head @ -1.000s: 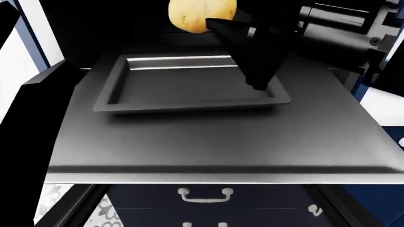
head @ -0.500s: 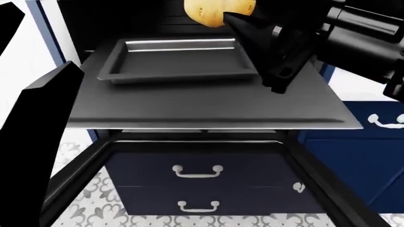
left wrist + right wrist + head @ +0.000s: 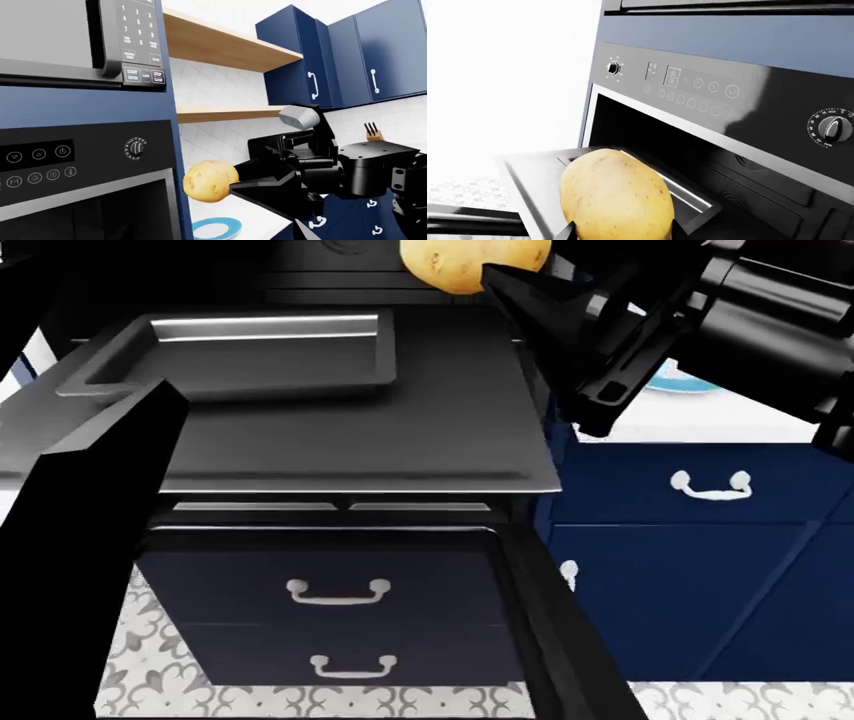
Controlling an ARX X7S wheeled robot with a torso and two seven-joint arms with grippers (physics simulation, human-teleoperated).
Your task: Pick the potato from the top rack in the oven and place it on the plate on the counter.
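The yellow-tan potato (image 3: 470,260) hangs in the air, pinched in my right gripper (image 3: 497,278), which is shut on it. In the right wrist view the potato (image 3: 617,195) fills the space between both fingertips (image 3: 570,233). It is beyond the right end of the empty top rack (image 3: 240,352), which lies over the oven's open grey door (image 3: 400,440). The blue-rimmed plate (image 3: 678,383) peeks out behind my right arm on the white counter (image 3: 727,423); the plate (image 3: 215,230) also shows below the potato (image 3: 210,181) in the left wrist view. My left arm (image 3: 94,540) is a black shape at the left.
The oven's dark cavity (image 3: 647,135) and control panel (image 3: 694,85) stand behind the rack. A microwave (image 3: 73,40) sits above the oven. Navy drawers with white handles (image 3: 340,590) lie below the door. Wooden shelves (image 3: 220,47) and a knife block (image 3: 373,134) are over the counter.
The head view has swung to the right: rack and door slid left, and the plate and counter came into view. The potato stays in the right gripper, now past the rack's right end.
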